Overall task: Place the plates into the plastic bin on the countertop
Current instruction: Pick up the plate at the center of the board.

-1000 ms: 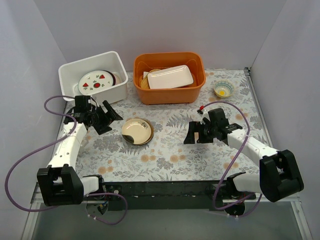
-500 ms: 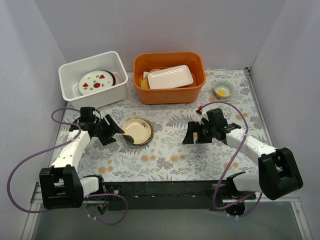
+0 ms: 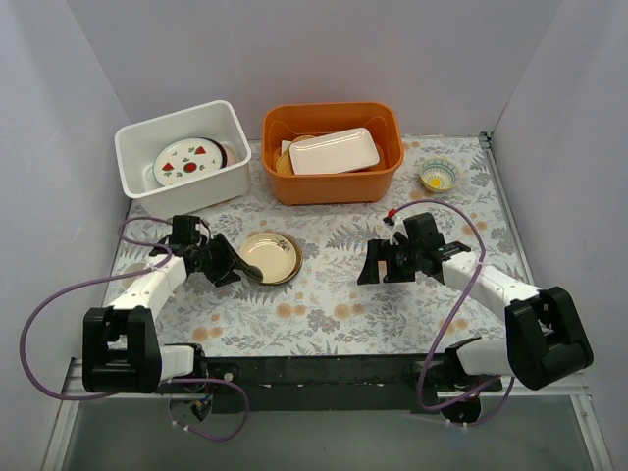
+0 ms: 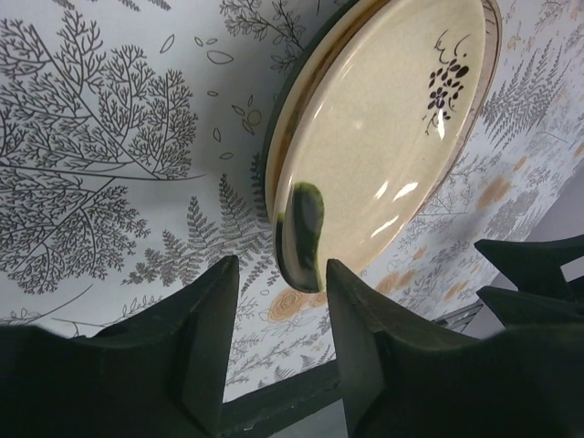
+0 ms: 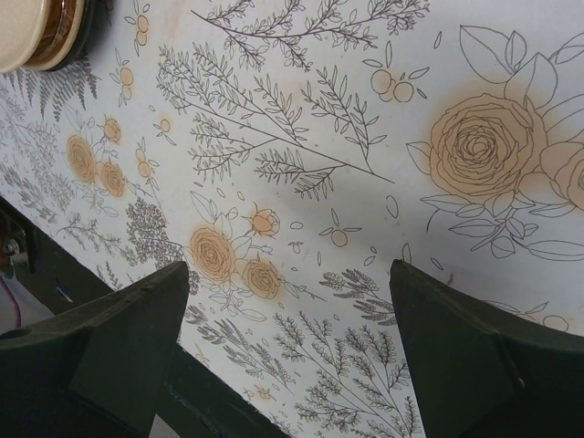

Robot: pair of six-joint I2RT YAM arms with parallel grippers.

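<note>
The left gripper (image 4: 281, 270) had slid right and narrowed, astride the near rim of the cream round ceramic plate (image 4: 383, 137), not yet clenched. The right gripper (image 5: 287, 266) gaped, farther off.

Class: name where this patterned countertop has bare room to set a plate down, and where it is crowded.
Free: the countertop between the plate stack and the right pincer, and the near strip between both arms. Crowded: the back row, white bin and orange tub, and the left pincer at the stack.

Plates (image 3: 284, 159) half under white dish (image 3: 334, 151)
</note>
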